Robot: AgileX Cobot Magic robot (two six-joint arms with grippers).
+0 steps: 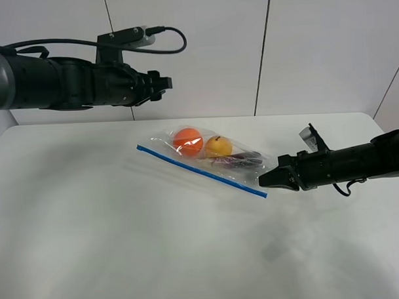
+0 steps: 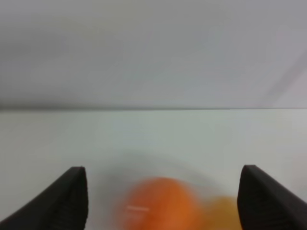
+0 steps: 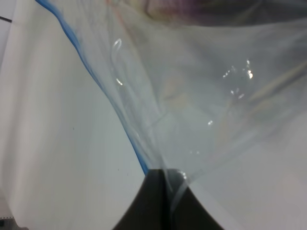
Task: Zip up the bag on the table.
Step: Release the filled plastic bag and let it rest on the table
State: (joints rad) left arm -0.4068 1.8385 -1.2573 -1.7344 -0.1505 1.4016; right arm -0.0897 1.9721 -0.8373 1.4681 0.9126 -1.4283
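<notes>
The clear bag [image 1: 209,156] lies on the white table [image 1: 91,245], holding an orange fruit [image 1: 187,141], a yellow one [image 1: 218,146] and something purple. Its blue zipper strip [image 1: 200,170] runs along the near edge. My right gripper [image 1: 263,181] is shut on the bag's corner at the strip's right end. In the right wrist view the crinkly plastic [image 3: 201,96] runs into the closed fingers [image 3: 153,201]. My left gripper [image 1: 164,84] hovers high above the bag's left part, open and holding nothing. Its wrist view shows the blurred orange fruit [image 2: 158,203] below the gripper [image 2: 164,168].
White wall panels stand behind the table's far edge [image 1: 185,119]. Bare tabletop stretches in front of the bag and to its left. The right arm [image 1: 357,160] lies low over the table on the right.
</notes>
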